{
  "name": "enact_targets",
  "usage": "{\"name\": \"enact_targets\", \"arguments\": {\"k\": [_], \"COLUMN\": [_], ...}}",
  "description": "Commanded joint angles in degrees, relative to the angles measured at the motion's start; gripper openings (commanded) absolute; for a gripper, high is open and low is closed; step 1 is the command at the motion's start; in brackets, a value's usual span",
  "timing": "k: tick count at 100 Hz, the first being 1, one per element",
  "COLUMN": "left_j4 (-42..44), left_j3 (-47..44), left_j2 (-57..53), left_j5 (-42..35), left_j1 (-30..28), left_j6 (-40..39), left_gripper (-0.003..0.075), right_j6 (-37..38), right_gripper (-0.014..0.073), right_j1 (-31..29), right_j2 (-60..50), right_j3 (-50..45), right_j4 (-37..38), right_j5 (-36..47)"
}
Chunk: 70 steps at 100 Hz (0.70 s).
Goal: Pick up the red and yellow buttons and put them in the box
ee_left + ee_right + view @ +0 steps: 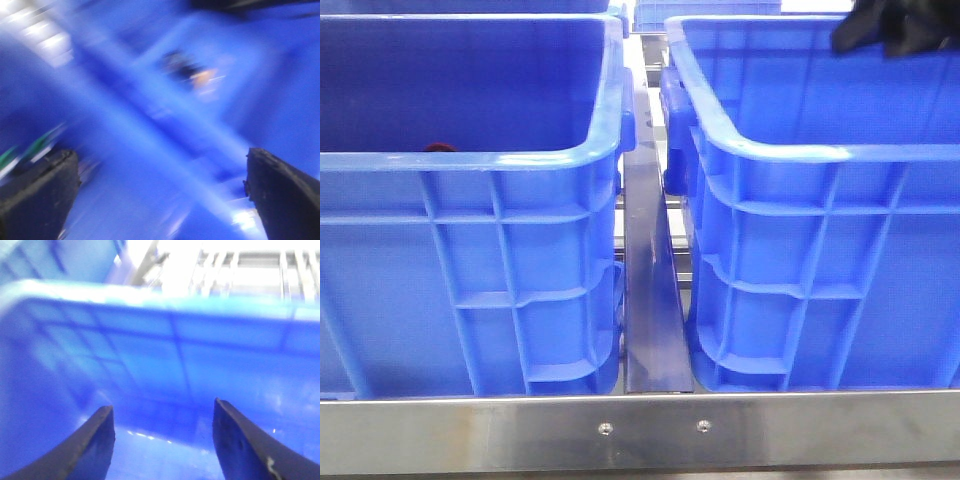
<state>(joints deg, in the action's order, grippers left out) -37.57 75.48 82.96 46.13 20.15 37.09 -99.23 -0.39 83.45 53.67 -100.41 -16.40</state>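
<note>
Risk: left gripper and right gripper both gape empty above blue crates, left wrist view smeared, so buttons could be mislocated.

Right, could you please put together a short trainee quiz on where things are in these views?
1. True or false: the right gripper is shut on a button.
2. In the front view, the dark red object shows: A) inside the left crate; B) inside the other crate; C) on the rail between them.
3. Which crate is the right gripper over?

Key: 1 false, its jaws are apart with nothing between them. 2 A. 3 the right crate.
</note>
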Motion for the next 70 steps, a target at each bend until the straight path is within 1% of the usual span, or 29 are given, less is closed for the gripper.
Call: {"name": "enact_targets", "arguments": {"k": [1, 6, 14, 19, 28, 34, 40, 70], "left_j4": [9.1, 16.7, 26.7, 31.5, 37.6, 39.3, 39.8, 39.8], "left_j3": [1.9, 1.9, 1.9, 1.9, 2.0, 2.6, 3.1, 5.3], "left_j2": [-2.0, -1.5, -0.5, 0.6, 3.0, 4.9, 6.8, 12.7], "left_j5": [-3.7, -4.0, -3.2, -2.1, 1.6, 4.4, 5.4, 2.3], "left_j1": [-0.6, -0.7, -0.7, -0.7, -0.7, -0.7, -0.7, -0.9], "left_j6": [-15.6, -26.5, -37.8, -42.5, -48.0, -49.7, -50.6, -50.9], "left_gripper": [0.0635, 0.0635, 0.0635, 0.0635, 0.0635, 0.0635, 0.0635, 0.0635], "right_j6": [-0.6, -0.6, -0.6, -0.6, -0.5, -0.5, -0.5, -0.5], "right_gripper": [0.0458, 0.0458, 0.0458, 0.0458, 0.0458, 0.0458, 0.0458, 0.0458], "right_j1": [-0.2, -0.2, -0.2, -0.2, -0.2, -0.2, -0.2, -0.2], "right_j2": [-4.7, -5.7, -6.5, -6.6, -6.6, -6.6, -6.6, -6.6], "right_j3": [0.2, -0.1, -0.3, -0.3, -0.3, -0.3, -0.3, -0.3], "right_j4": [-1.2, -1.2, -1.2, -1.2, -1.2, -1.3, -1.4, -1.4], "right_j5": [-2.0, -2.0, -2.2, -2.5, -2.5, -2.7, -3.0, -3.5]}}
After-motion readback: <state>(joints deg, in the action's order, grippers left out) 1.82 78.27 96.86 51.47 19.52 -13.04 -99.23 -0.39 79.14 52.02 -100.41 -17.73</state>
